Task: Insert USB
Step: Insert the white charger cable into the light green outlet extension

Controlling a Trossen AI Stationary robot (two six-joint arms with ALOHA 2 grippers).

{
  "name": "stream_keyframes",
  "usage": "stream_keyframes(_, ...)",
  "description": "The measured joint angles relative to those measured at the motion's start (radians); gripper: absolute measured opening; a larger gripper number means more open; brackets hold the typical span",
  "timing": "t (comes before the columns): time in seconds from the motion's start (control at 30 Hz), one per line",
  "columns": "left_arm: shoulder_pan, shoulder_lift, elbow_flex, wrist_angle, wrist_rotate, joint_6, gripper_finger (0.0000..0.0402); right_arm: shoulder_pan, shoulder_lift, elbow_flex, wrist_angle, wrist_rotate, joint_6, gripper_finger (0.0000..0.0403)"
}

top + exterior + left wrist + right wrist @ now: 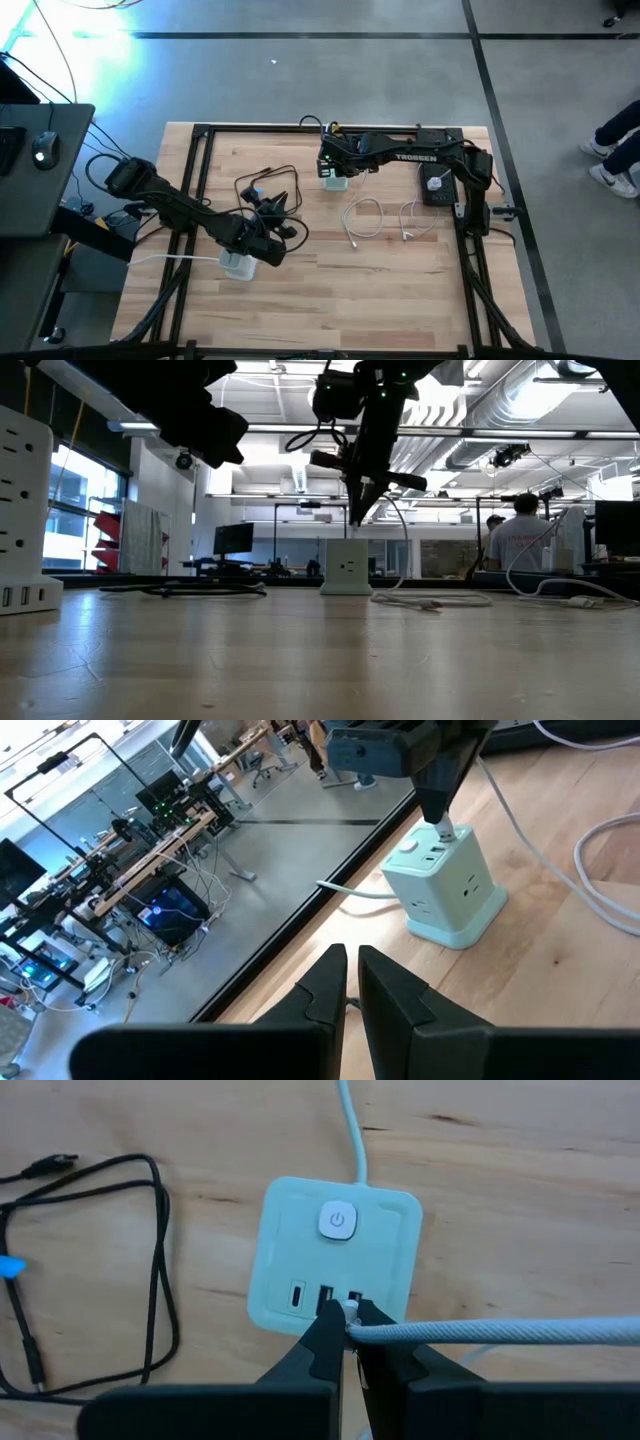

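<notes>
Two arms at a wooden table (400,300). Right gripper (347,1318), jaws clamped on the white cable's plug (352,1312), holds it at a USB port on top of the cube (335,1260), beside the power button (337,1219). Whether the plug is seated cannot be told; pressing home and release probably remain. Left gripper (350,982), fingers together and empty, waits near a second cube (238,266). Loose black cable (90,1270) lies beside.

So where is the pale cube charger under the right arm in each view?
High view: cube charger, table's far middle.
Low view: centre.
Left wrist view: upper right.
Right wrist view: centre.
Shared landmark: the white cable held above it.
</notes>
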Motion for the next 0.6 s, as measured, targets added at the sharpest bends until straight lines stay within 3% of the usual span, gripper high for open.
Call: stream_keyframes(0.6, 0.000, 0.000, 0.000, 0.001, 0.000, 0.000, 0.0009, 0.021, -0.001, -0.002, 0.010, 0.045, 0.091, 0.0000)
